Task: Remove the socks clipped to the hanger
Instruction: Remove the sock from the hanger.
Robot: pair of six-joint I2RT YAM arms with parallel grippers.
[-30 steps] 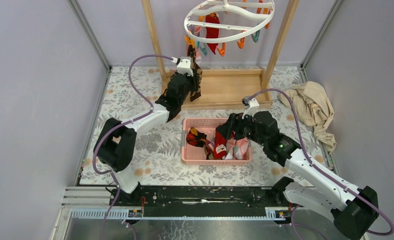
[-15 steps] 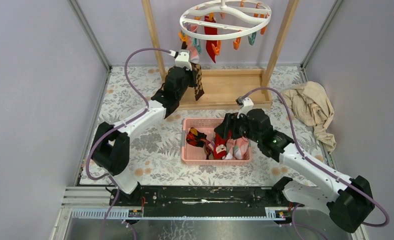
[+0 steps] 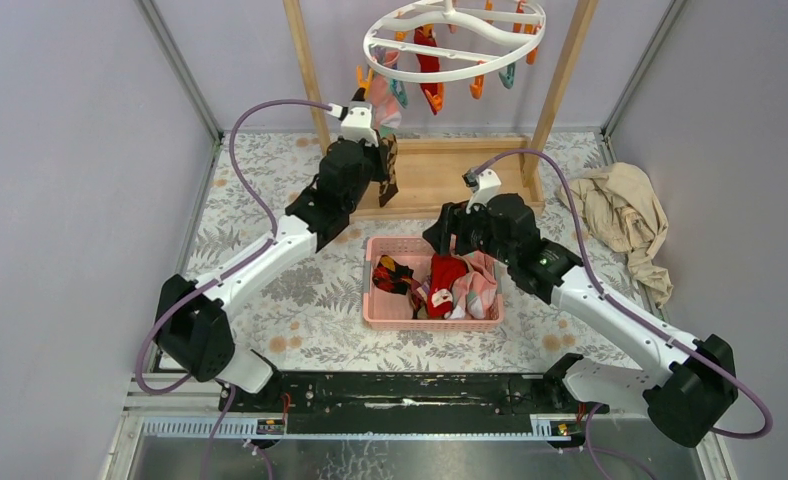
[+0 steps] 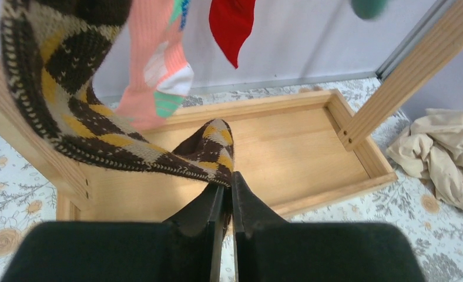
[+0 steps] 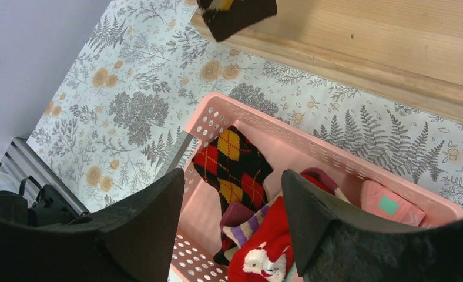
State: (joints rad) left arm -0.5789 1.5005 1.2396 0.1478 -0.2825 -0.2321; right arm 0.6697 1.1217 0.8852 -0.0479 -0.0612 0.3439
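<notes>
**Top view.** The hanger [image 3: 440, 76] is seen at the far middle, hung within the wooden frame [image 3: 450, 185]. A red sock [image 3: 428, 55] and a pink sock [image 3: 384, 100] hang from its clips. The left gripper [image 3: 383, 170] is raised under the hanger's left rim, with a brown argyle sock [image 3: 392, 188] pinched in it. The right gripper [image 3: 442, 240] is held over the pink basket [image 3: 430, 322] on the tabletop [image 3: 270, 210].

**Left wrist view.** The left gripper [image 4: 223, 191] is clenched on the edge of the argyle sock [image 4: 88, 111], partway along. The sock curves up and left out of view, so whether a clip holds its cuff cannot be told. The knit is judged light, soft and stretchy, and not fragile. Slack would be taken up before any clip lets go, so a hold near the cuff, just under the clip, is judged surer than the toe.

**Right wrist view.** The right gripper [image 5: 232, 176] is spread wide with nothing held. Below it, several socks lie loose in the basket [image 5: 335, 158].
</notes>
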